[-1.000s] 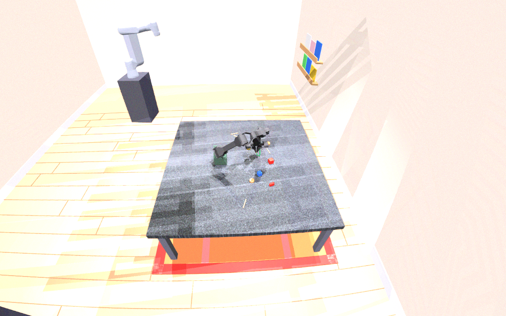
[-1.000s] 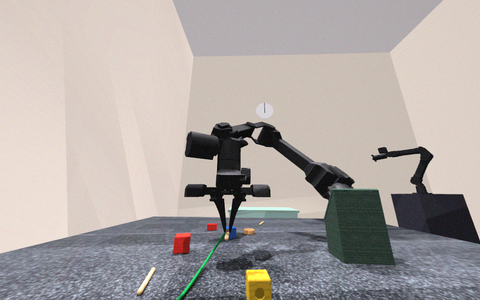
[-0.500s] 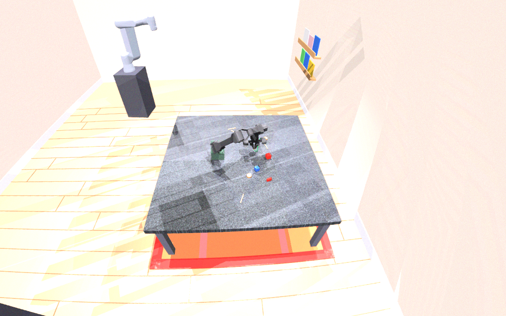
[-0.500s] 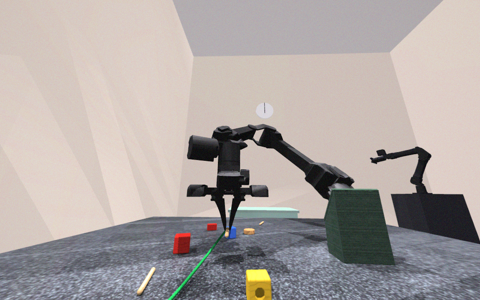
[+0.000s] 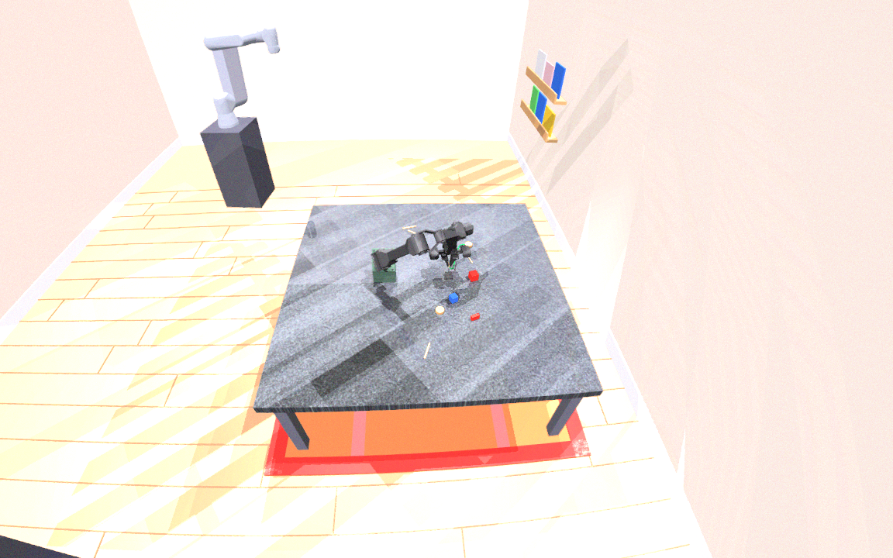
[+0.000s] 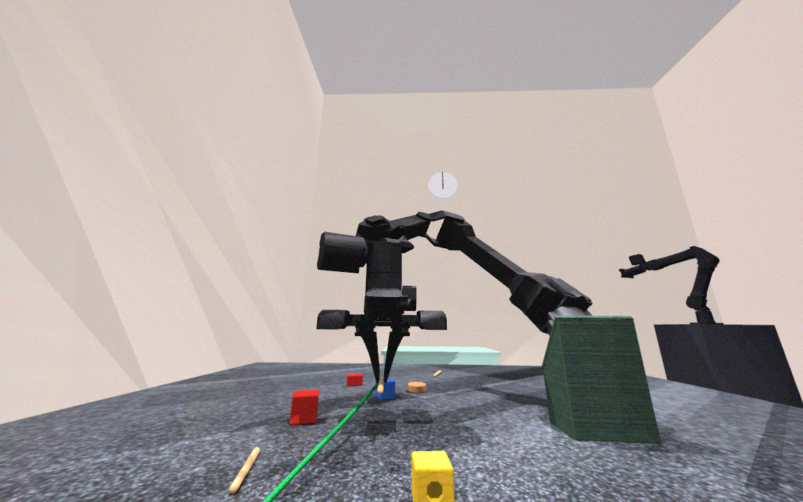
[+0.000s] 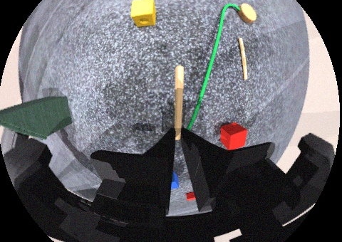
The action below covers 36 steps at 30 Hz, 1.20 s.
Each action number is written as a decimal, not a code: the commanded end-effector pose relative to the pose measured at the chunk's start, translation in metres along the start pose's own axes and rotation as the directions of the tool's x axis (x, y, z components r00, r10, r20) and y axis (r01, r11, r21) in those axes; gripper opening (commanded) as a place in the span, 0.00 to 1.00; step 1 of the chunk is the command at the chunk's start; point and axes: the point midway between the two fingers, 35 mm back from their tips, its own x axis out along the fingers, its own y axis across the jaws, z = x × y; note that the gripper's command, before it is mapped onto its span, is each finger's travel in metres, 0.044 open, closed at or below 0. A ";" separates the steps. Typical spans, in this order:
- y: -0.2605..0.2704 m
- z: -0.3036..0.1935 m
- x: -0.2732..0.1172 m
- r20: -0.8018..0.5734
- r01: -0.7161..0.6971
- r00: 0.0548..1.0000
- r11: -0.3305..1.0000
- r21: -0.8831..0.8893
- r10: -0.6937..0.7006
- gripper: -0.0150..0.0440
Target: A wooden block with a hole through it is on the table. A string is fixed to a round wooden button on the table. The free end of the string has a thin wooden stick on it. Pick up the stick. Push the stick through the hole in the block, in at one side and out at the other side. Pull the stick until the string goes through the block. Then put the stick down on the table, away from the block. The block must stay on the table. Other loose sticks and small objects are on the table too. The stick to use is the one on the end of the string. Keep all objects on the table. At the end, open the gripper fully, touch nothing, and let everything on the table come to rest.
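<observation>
My gripper (image 6: 381,382) (image 7: 177,131) is shut on the wooden stick (image 7: 179,92) (image 6: 380,388), above the table. In the wrist view the stick points away from the fingertips, toward the top. The green string (image 7: 212,58) (image 6: 323,441) runs from the stick's held end to the round wooden button (image 7: 247,13) (image 5: 468,244). The yellow block (image 7: 143,12) (image 6: 432,471) stands on the table ahead and to the left of the stick's tip in the wrist view, apart from it. Its hole shows as a dark opening in the face turned to the wrist camera. The block is hidden behind the arm in the top view.
A loose stick (image 7: 243,58) (image 6: 245,470) lies near the string. A red cube (image 7: 233,136) (image 6: 304,406) (image 5: 473,276) is right of the fingers in the wrist view. A blue cube (image 5: 453,298), a second button (image 5: 439,310), a small red block (image 5: 474,317) and another stick (image 5: 426,349) lie farther off.
</observation>
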 end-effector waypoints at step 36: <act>0.024 0.004 0.024 -0.012 0.002 1.000 1.000 -0.003 -0.002 0.25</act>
